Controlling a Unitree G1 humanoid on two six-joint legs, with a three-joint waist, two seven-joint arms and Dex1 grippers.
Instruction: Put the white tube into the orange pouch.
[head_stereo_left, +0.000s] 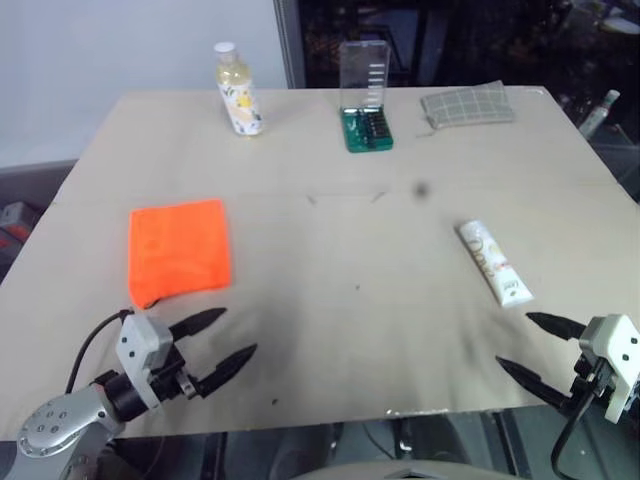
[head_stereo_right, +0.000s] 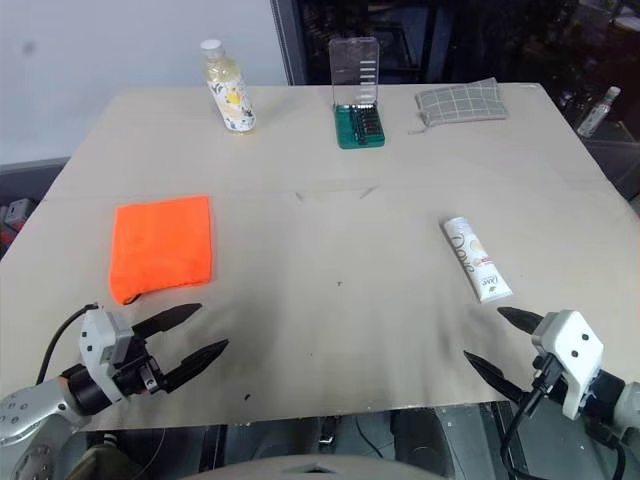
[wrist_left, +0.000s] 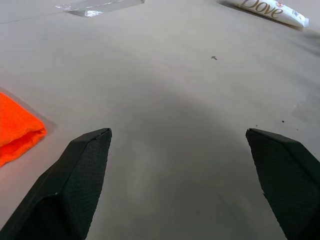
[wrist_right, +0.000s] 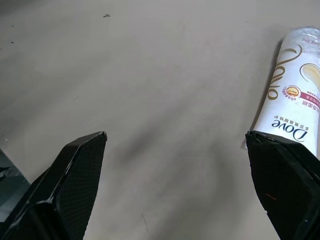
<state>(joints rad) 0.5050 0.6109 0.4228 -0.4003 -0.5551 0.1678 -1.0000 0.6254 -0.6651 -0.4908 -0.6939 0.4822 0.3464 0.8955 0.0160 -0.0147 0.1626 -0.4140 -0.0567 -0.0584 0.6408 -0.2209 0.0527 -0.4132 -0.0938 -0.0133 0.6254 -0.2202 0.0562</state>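
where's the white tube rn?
Head views: white tube lies flat on the table's right side, just ahead of the open right pincer, far from the orange pouch.

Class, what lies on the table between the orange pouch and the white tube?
Only a clear plastic item lies between orange pouch and white tube, seen in the left wrist view.

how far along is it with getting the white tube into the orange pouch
Done: nothing yet. The white tube lies flat on the table, well apart from the orange pouch, which lies flat on the robot's left.
In hand: nothing. The right gripper is open near the tube's cap end, and the left gripper is open just short of the pouch.
Left: grasp the tube, open the pouch, insert it.
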